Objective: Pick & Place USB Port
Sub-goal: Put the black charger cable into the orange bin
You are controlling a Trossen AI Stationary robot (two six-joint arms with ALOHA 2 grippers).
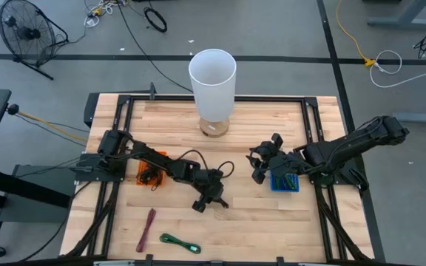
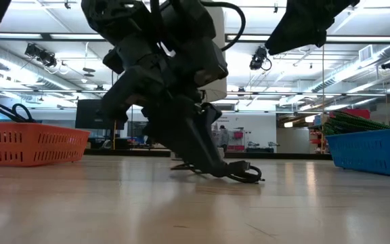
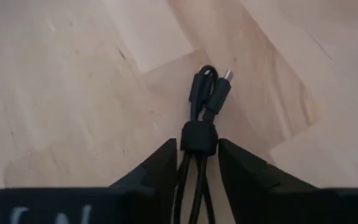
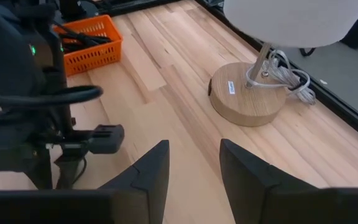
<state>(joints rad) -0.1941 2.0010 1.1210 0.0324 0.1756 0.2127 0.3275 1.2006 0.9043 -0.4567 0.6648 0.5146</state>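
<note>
Wooden table [image 1: 272,222] bears a bundled USB cable [image 3: 199,134]; left gripper [image 3: 196,163] straddles it, fingers apart, closing for pickup; right gripper [image 4: 194,163] waits open.

Left tool [image 2: 212,166] meets black cable [image 2: 239,175] on wooden desk [image 2: 181,210]

A dark robot arm reaches down from above at centre, its tool tip low on the desk and touching a bundled black cable that lies flat just beside it. An orange basket [image 2: 29,146] stands at the left edge, a blue basket [image 2: 374,150] holding green items at the right, both well apart from the arm. Part of a second dark arm [image 2: 303,24] hangs at upper right. Beyond the desk, a lit workshop with ceiling lights and a distant person [image 2: 223,137].
</note>
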